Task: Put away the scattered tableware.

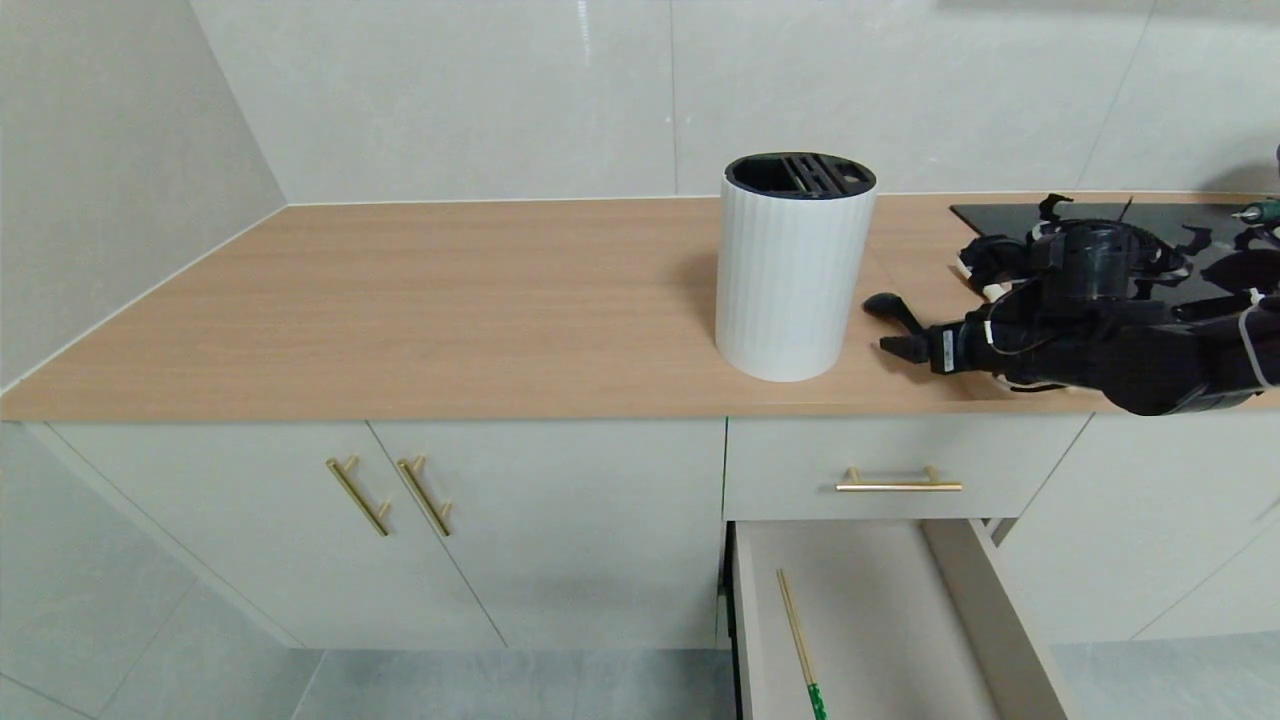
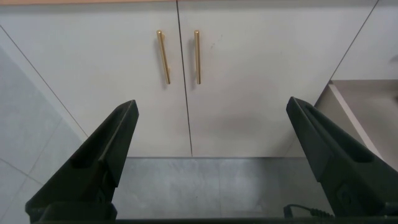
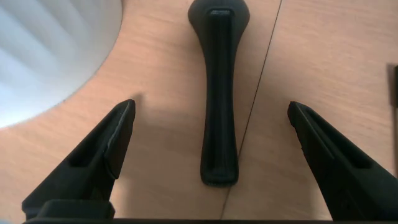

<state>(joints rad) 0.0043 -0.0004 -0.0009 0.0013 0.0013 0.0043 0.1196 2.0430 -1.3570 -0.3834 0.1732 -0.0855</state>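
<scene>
Since the black utensil point(image 3: 219, 93) lies flat on the counter point(image 1: 450, 300) just beside the white holder point(image 1: 795, 280), the right gripper point(image 3: 210, 124) hangs over its handle with jaws spread wide on either side, apparently lined up for a grasp. Below, 1 drawer point(image 1: 860, 590) stands open with chopsticks point(image 1: 797, 625) inside, likely the storage spot. The left gripper point(image 2: 211, 118), open and empty, faces 2 cabinet doors point(image 2: 249, 93).

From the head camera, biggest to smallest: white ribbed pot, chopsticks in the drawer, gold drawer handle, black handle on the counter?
1. white ribbed pot, clearly largest.
2-3. chopsticks and gold drawer handle: similar length, and the chopsticks run off the picture's edge, so unranked.
4. black handle, smallest.
</scene>
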